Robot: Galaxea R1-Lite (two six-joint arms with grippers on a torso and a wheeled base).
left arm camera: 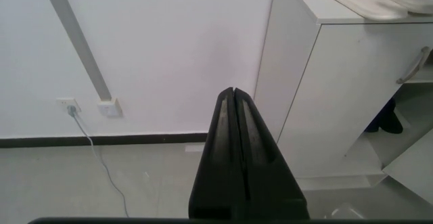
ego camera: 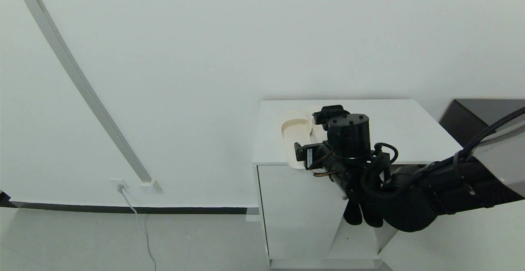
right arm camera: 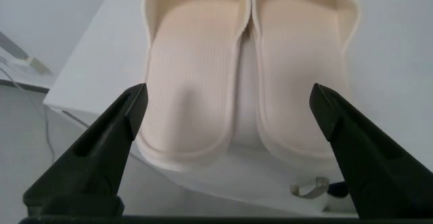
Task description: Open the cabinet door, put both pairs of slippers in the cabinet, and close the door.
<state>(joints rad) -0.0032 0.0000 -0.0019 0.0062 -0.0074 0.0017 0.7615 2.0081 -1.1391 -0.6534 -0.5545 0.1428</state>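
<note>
My left gripper (left arm camera: 233, 102) is empty with its fingers pressed together, low and left of the white cabinet (ego camera: 301, 205). 1 pair of cream slippers (ego camera: 296, 133) sits on the cabinet top at the left front edge. My right gripper (right arm camera: 228, 99) is spread wide at their heels, clamping nothing.

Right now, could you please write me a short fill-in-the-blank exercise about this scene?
1. The cream slippers lie on ___ of the white cabinet.
2. The right end effector, facing the slippers, is ___.
3. The left end effector is ___.
Missing words: top; open; shut.
</note>
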